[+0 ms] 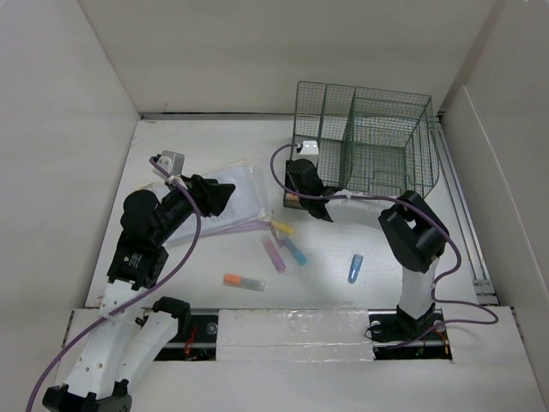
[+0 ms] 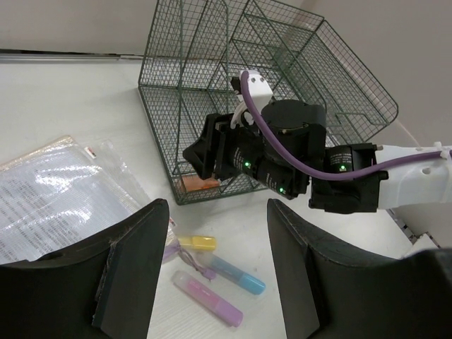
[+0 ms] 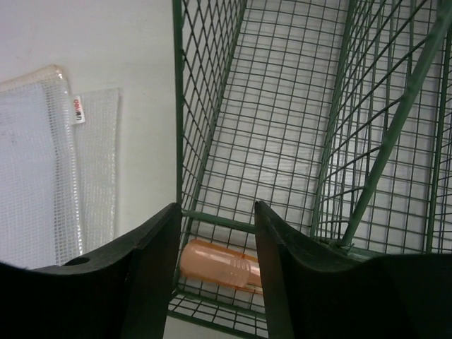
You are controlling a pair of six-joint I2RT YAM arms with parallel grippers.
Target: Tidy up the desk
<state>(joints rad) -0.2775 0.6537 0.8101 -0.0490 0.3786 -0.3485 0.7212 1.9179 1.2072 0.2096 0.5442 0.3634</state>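
The white desk (image 1: 343, 236) holds a green wire basket (image 1: 377, 142) at the back right. My right gripper (image 1: 298, 190) hangs open over the basket's near-left corner (image 3: 212, 219). An orange highlighter (image 3: 219, 265) lies on the basket floor below and between its fingers, also visible in the left wrist view (image 2: 201, 183). My left gripper (image 1: 225, 196) is open and empty above a clear plastic pouch (image 1: 236, 193). Below it lie a yellow (image 2: 196, 242), a blue (image 2: 236, 274) and a purple highlighter (image 2: 208, 298).
Another orange highlighter (image 1: 244, 281) and a small blue one (image 1: 355, 268) lie near the desk's front. White wall panels (image 1: 69, 129) close in the desk. The right arm's purple cable (image 1: 283, 167) loops beside the basket.
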